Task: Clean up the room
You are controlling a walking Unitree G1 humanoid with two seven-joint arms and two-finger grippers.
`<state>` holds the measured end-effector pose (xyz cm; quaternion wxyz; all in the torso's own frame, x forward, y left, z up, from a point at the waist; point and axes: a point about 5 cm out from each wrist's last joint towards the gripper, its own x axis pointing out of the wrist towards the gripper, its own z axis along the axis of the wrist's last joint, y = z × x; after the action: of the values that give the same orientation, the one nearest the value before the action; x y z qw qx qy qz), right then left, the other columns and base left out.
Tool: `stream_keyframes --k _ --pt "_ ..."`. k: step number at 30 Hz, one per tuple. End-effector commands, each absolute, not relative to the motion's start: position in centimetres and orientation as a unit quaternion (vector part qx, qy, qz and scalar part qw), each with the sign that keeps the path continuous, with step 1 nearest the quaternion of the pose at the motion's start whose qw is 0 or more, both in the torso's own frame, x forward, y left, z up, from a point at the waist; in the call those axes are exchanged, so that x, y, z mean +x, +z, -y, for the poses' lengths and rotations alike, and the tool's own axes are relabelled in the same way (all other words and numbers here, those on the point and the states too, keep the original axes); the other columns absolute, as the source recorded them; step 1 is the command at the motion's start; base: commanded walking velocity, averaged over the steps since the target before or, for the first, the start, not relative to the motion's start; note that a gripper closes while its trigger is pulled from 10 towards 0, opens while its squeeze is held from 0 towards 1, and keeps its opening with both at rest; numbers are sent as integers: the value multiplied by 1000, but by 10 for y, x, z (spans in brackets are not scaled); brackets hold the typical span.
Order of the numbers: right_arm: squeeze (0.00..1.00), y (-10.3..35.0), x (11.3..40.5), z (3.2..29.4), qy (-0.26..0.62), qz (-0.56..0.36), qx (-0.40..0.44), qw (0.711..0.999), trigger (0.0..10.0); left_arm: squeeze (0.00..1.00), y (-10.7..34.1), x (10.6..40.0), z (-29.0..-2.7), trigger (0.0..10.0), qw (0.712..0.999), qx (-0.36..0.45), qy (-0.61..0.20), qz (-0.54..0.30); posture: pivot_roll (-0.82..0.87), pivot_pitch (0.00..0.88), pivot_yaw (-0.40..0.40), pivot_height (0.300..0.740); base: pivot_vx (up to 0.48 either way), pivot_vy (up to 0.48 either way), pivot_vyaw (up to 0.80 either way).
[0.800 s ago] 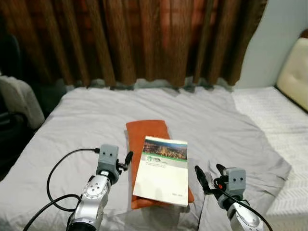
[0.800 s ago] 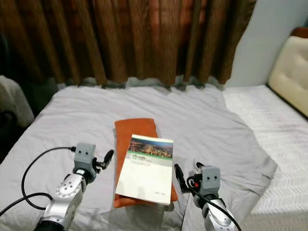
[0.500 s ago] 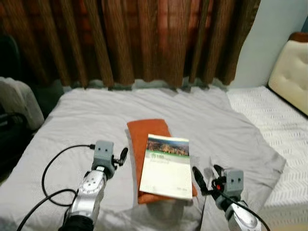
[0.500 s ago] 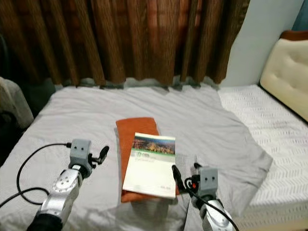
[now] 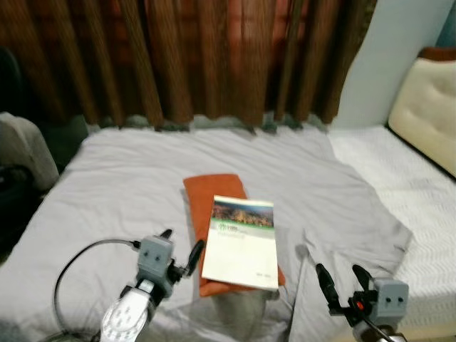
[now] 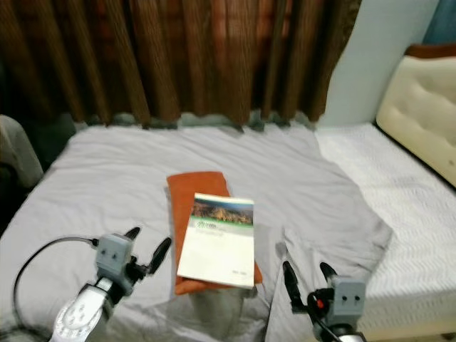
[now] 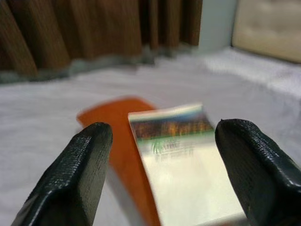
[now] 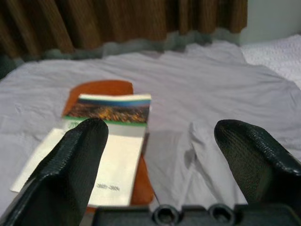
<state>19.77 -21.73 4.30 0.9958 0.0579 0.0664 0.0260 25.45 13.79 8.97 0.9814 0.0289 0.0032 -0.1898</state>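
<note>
Booklet (image 5: pixel 241 242) w/ city photo cover lies flat on an orange folded cloth (image 5: pixel 211 201), mid grey bedsheet (image 5: pixel 128 178). Left gripper (image 5: pixel 178 251) hovers just beside booklet's left edge, fingers spread, empty. Right gripper (image 5: pixel 340 279) near bed's front edge, fingers apart, empty. Brown curtains (image 5: pixel 178 57) behind; cream headboard (image 5: pixel 424 100) at right.

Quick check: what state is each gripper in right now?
Left gripper: open, holding nothing, beside the white booklet.
Right gripper: open, holding nothing, over the grey bedsheet.

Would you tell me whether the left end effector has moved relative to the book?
Yes: the left end effector has drawn back toward the robot, now beside the near end of the book.
</note>
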Motion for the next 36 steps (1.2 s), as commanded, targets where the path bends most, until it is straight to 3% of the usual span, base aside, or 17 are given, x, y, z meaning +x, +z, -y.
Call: stream_keyframes --k 1,23,29,30,31,34,36 --pt "0 46 207 222 27 -65 59 996 10000 0 85 254 -143 10000 983 26 -177 -27 -44 0 5 740 461 0 0" --pt "0 45 224 208 56 -62 48 995 10000 0 80 281 -136 10000 980 8 -188 -60 -55 0 22 740 462 0 0" --pt "0 46 226 202 80 -71 42 993 10000 0 66 294 -130 10000 976 -31 -192 -98 -70 2 10 740 0 0 0" --pt "0 48 226 200 83 -72 42 993 10000 0 59 299 -130 10000 974 -42 -189 -118 -95 68 -4 740 0 0 0" --pt "0 48 226 200 83 -72 42 993 10000 0 59 299 -130 10000 974 -42 -189 -118 -95 68 -4 740 0 0 0" --pt "0 57 217 193 109 -81 33 990 10000 0 43 313 -126 10000 964 -110 -169 -172 -155 185 -45 740 0 0 0" --pt "0 65 202 194 127 -93 21 987 10000 0 46 321 -118 10000 957 -151 -173 -175 -228 300 -87 740 0 0 0"
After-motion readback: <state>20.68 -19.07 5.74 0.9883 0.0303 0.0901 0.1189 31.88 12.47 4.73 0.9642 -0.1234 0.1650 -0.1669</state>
